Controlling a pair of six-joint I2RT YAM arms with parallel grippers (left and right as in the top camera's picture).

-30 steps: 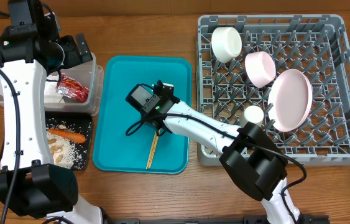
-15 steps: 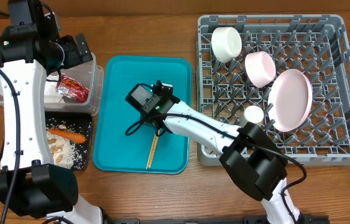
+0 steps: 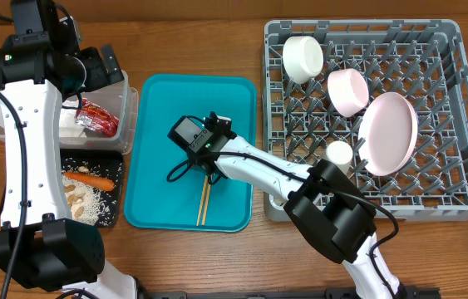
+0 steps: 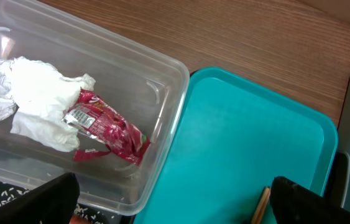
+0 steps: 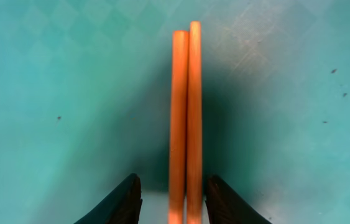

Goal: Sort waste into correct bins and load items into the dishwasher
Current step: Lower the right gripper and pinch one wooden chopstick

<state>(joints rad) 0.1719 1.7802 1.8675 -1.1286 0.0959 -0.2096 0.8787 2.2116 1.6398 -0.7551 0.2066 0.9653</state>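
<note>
Two wooden chopsticks (image 3: 203, 203) lie side by side on the teal tray (image 3: 159, 124). My right gripper (image 3: 209, 176) is open and low over their upper end. In the right wrist view the chopsticks (image 5: 186, 112) pass between the jaws of my right gripper (image 5: 175, 199), with a small gap on each side. My left gripper (image 3: 105, 66) is open and empty above the clear tub (image 3: 130, 108), which holds the white napkin (image 4: 38, 99) and red wrapper (image 4: 106, 127). The black tray (image 3: 118, 166) holds the carrot (image 3: 90, 178), peanuts and rice.
The grey dish rack (image 3: 466, 166) at the right holds the plate (image 3: 389, 133), the pink bowl (image 3: 347, 90) and two white cups (image 3: 302, 58) (image 3: 338, 153). The right arm reaches from the front edge across the teal tray.
The right gripper has come down slightly over the chopsticks, and they now lie straighter, more nearly vertical on the tray. The left arm has not moved.
</note>
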